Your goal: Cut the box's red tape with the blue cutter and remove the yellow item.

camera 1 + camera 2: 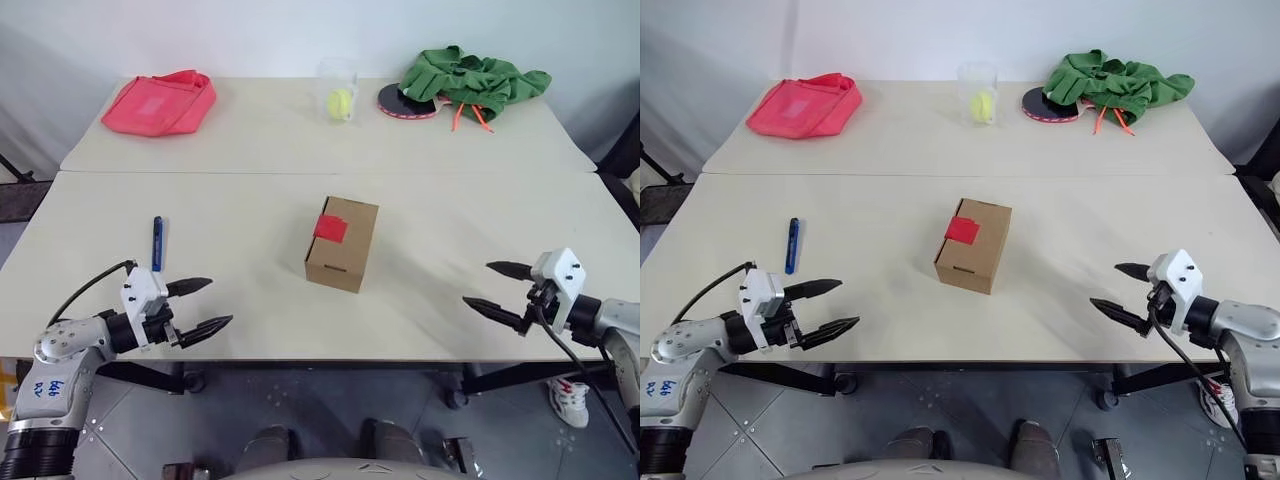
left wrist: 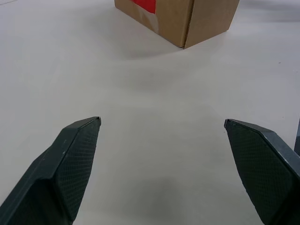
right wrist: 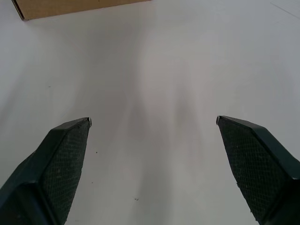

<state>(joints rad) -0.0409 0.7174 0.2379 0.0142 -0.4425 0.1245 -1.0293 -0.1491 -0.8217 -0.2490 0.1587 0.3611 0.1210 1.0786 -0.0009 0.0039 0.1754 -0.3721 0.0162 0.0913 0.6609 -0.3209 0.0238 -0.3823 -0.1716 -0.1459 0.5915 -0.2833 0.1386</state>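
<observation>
The brown cardboard box (image 1: 343,243) stands closed in the middle of the near table, with the red tape (image 1: 330,227) across its top edge. The slim blue cutter (image 1: 157,243) lies flat to the box's left. My left gripper (image 1: 210,304) hovers open near the front edge, just in front of the cutter, nothing between its fingers (image 2: 70,159). At the front right my right gripper (image 1: 490,284) is open too and points toward the box (image 3: 70,7). The yellow item is in the clear cup.
On the far table lie a pink-red cloth bag (image 1: 160,102), a clear cup with a yellow-green ball (image 1: 339,101), and a green cloth (image 1: 470,80) over a dark paddle (image 1: 405,103). A seam (image 1: 330,173) separates the two tables.
</observation>
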